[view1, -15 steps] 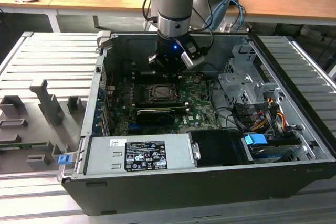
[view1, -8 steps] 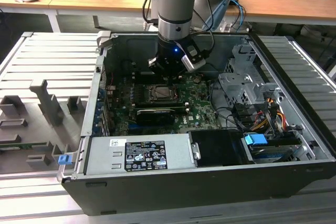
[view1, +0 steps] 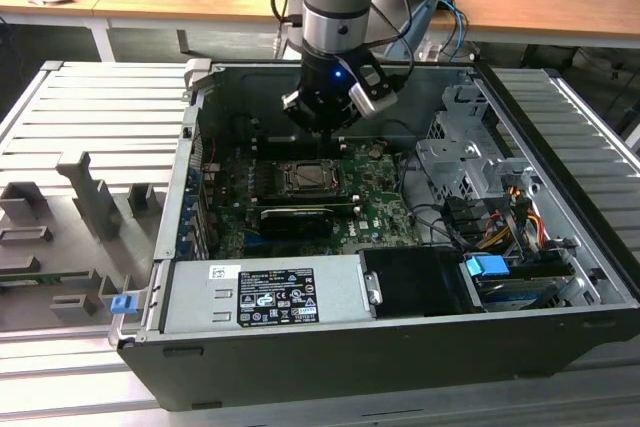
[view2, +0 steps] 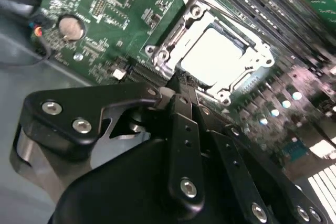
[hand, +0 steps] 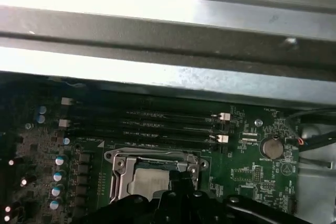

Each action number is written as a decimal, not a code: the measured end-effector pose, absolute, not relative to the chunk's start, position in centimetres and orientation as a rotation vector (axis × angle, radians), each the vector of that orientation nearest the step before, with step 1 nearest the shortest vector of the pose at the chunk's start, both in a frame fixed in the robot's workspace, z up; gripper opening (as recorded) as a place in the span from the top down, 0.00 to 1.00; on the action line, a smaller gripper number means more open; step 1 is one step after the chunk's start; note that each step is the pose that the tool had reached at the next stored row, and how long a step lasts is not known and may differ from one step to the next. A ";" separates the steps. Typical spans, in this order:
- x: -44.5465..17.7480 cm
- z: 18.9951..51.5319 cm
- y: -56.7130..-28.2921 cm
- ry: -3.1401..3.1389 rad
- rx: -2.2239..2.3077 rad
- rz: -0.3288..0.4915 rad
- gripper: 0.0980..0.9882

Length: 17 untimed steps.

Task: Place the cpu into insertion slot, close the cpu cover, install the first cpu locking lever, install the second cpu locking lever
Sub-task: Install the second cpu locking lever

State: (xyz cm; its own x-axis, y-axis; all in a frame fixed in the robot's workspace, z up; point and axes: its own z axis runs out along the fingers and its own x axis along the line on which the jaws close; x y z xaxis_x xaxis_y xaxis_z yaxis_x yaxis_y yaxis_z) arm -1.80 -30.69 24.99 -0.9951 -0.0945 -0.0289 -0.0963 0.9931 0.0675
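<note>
The cpu [view2: 215, 59] lies flat in the motherboard socket, its silvery top showing through the square window of the cpu cover [view2: 173, 38], a metal frame lying down around it. The same cpu [hand: 149, 182] and cover [hand: 121, 169] appear in the first wrist view, and the socket [view1: 308, 179] sits mid-board in the exterior view. My gripper [view1: 322, 129] hangs just above the socket's far edge. Its black fingers meet at a tip [view2: 180, 81] with nothing between them, right beside the cover's edge. The gripper [hand: 181, 181] partly hides the socket in the first wrist view.
The open computer case [view1: 200, 147] surrounds the board. Memory slots [hand: 173, 124] run beside the socket, with a coin battery [hand: 272, 148] and capacitors [hand: 58, 174] nearby. A power supply [view1: 265, 292], drive cage [view1: 465, 162] and cables [view1: 500, 227] fill the case's front and right.
</note>
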 end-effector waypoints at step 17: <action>-1.9 24.4 -35.7 3.110 -0.158 0.114 0.99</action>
